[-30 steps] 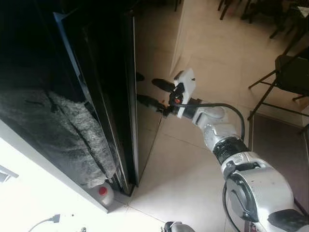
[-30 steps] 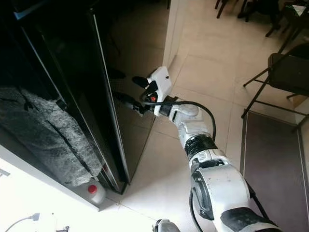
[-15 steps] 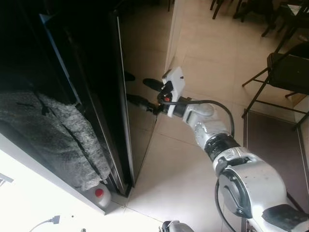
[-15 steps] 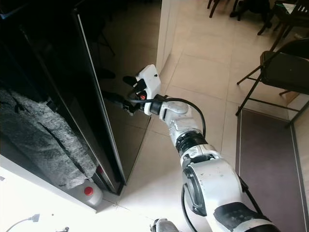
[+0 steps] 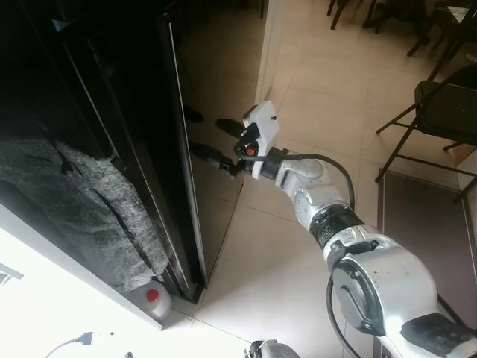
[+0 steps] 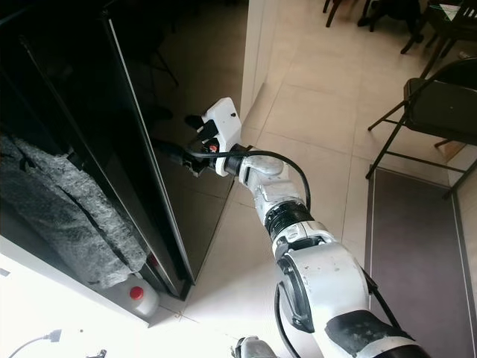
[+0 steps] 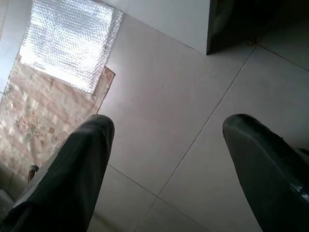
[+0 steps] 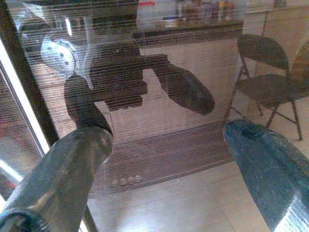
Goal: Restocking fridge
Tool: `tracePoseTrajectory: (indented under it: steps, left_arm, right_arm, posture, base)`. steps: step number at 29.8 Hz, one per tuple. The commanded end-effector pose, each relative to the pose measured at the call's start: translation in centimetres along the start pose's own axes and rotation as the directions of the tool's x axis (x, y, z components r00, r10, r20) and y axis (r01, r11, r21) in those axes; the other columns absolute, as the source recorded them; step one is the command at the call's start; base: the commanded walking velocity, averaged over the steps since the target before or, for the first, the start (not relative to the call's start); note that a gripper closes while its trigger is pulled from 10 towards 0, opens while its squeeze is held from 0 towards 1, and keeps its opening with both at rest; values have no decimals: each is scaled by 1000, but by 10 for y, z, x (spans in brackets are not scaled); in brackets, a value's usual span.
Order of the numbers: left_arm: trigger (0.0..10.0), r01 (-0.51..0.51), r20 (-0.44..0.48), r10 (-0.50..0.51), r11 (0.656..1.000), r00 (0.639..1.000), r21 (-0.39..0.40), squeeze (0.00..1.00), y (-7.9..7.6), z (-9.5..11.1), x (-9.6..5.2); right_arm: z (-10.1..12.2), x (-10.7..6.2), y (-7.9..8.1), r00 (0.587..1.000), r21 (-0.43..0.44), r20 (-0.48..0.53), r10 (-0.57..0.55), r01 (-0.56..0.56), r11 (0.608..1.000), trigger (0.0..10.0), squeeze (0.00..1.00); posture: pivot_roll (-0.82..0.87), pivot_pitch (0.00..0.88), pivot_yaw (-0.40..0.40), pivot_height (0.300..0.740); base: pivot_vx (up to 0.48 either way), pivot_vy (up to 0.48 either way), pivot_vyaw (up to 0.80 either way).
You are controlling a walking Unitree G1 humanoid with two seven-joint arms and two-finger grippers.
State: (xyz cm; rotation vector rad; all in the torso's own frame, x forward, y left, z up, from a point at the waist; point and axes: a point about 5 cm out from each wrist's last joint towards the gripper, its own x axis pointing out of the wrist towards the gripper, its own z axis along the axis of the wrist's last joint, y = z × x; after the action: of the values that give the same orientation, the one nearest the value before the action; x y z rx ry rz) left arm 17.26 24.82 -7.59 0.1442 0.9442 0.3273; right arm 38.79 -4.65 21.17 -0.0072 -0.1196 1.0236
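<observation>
While the right arm reaches out from the lower right of the head views, the right gripper (image 5: 216, 142) sits just at the glossy face of the fridge door (image 5: 201, 112), its two black fingers spread apart with nothing between them; one fingertip lies at about 9 o'clock from the white wrist housing (image 5: 261, 127), the other lower, near 8 o'clock. Whether the tips actually touch the door cannot be told. The door is tall, dark and mirror-like, standing edge-on with a thin pale strip down its edge, and it throws back the tiled floor (image 5: 328, 82); in the right wrist view the gripper's own reflection (image 8: 145, 82) and a folding chair show in the glass. At 9 o'clock of the door, a grey rough-textured mass (image 5: 97, 216) lies in the dark, and a small white bottle with a red cap (image 5: 154, 298) stands on the floor near the door's foot. The left gripper (image 7: 169, 159) hangs over bare tiles, fingers wide apart and empty. Compared with a second ago, the right gripper has moved toward the left of the head view, staying close to the door, and the door's edge also shows further left, though the whole view has shifted as well.
</observation>
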Motion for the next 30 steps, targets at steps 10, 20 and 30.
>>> tracePoseTrajectory:
  steps: [10, 20, 30]
  left_arm:
    - [10000, 14, -43, -13, 1000, 999, 21, 0, -4, -12, -2]
    - [10000, 18, -44, -17, 999, 999, 34, 0, -4, -13, -2]
    - [10000, 22, -28, -21, 999, 999, 40, 0, -5, -7, -1]
  right_arm:
    - [-7, -84, -37, 965, -90, 118, -234, 245, 965, 10000, 0]
    - [-113, -219, -34, 724, 57, -152, -673, 686, 725, 10000, 0]
    - [-255, -304, 104, 199, 12, -838, -508, 938, 348, 10000, 0]
  posture:
    - [-228, 144, -7, 740]
    - [-235, 140, -1, 740]
    - [-210, 131, 10, 740]
  base:
    - [0, 0, 0]
    - [0, 0, 0]
    - [0, 0, 0]
